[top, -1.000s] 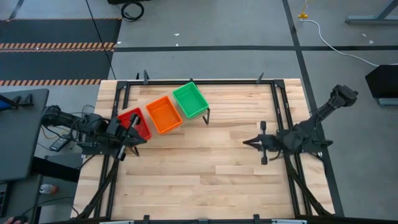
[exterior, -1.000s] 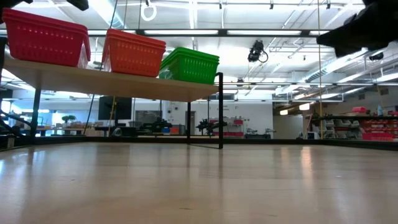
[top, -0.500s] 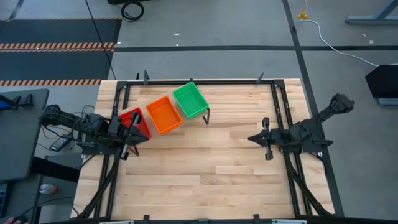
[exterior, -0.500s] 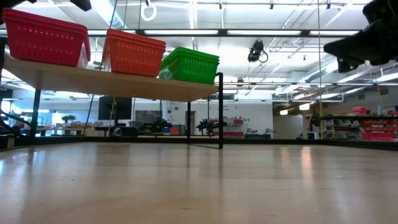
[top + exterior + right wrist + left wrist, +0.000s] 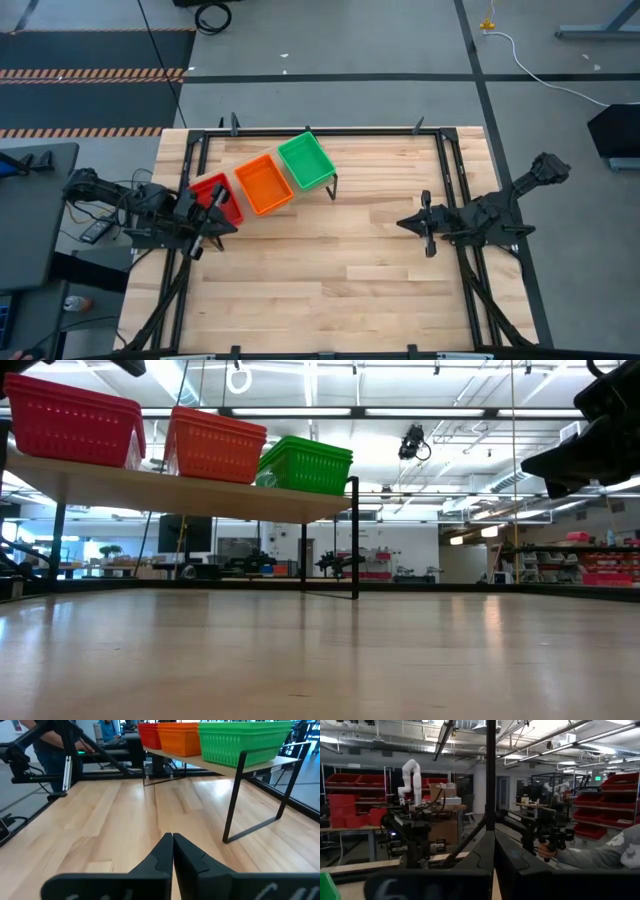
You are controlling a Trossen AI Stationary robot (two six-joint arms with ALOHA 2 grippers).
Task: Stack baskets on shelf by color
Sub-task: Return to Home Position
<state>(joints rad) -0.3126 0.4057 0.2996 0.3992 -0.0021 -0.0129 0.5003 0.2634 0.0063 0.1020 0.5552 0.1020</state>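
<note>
- in the high view, you are seeing the red stack (image 5: 213, 190), the orange stack (image 5: 264, 186) and the green stack (image 5: 305, 160) sitting in one slanted row near the table's (image 5: 330, 285) far left corner. each colour is on its own pile, which looks like the sorted end state the task asks for.
- the left gripper (image 5: 212, 222) is raised high just beside the red stack, at the left edge. the right gripper (image 5: 402, 222) is pointing inward from the right edge, well apart from the baskets. both arms are looking parked, probably so nothing gets knocked.
- in the low view, you are looking under the shelf (image 5: 200, 495). the three stacks are standing upright on the plank, red at one end, orange in the middle, green at the other, and close to each other. the tabletop below is showing nothing of the task.
- in the left wrist view, the left gripper's two fingers are pressing together along a thin seam and gripping nothing. it is facing the room, not the baskets.
- in the right wrist view, the right gripper's fingers are likewise meeting tip to tip, empty. the shelf is showing beyond them, green stack nearest. you are likely finishing with only the homing move left.
</note>
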